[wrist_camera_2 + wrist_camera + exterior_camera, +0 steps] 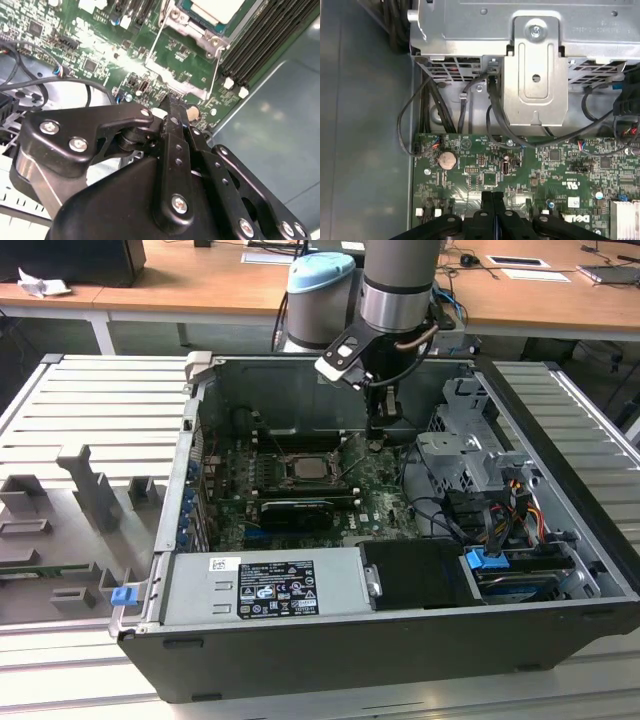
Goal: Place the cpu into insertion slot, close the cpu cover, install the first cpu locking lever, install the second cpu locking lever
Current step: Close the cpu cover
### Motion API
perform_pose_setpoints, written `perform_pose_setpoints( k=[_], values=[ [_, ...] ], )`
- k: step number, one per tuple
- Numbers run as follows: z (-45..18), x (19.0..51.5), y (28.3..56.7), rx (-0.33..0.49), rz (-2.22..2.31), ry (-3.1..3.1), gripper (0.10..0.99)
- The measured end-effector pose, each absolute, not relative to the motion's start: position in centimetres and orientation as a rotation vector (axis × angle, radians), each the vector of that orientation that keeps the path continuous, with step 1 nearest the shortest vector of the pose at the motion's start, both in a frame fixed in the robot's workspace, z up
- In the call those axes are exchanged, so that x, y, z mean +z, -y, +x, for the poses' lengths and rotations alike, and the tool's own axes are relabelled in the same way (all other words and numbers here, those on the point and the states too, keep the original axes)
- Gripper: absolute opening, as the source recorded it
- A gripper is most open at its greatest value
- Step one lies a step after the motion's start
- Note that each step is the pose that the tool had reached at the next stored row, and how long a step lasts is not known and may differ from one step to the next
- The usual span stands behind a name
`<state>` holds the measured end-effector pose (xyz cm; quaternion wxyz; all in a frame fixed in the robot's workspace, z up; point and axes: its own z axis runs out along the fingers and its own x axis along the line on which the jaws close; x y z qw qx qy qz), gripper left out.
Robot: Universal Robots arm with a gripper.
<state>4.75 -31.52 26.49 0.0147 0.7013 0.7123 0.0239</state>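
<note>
One arm (395, 285) dips into the open computer case (300, 665) in the exterior view, its gripper (383, 438) just to the exterior view's right of the cpu (307, 466) lying in its socket. In the second wrist view, the fingers (175, 132) are pressed together, holding nothing, near the cpu cover (187, 22) framing the cpu. In the first wrist view, the closed gripper hangs over the motherboard (545, 170)

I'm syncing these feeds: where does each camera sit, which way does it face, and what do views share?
Exterior view: off the arm, above the open computer case, looking down into it; shows the arm and gripper over the motherboard.
Second wrist view: on the wrist, looking along the gripper towards the cpu in its socket.
First wrist view: on the wrist, looking past the gripper to the metal drive cage.
Shared: gripper and motherboard in both wrist views; cpu in exterior and second wrist views.
</note>
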Motion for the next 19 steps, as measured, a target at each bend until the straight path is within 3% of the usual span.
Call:
perform_pose_setpoints(
  k=[19],
  values=[
    [3.1, 25.1, 31.5, 0.074, 2.183, -2.217, 0.106]
  ],
)
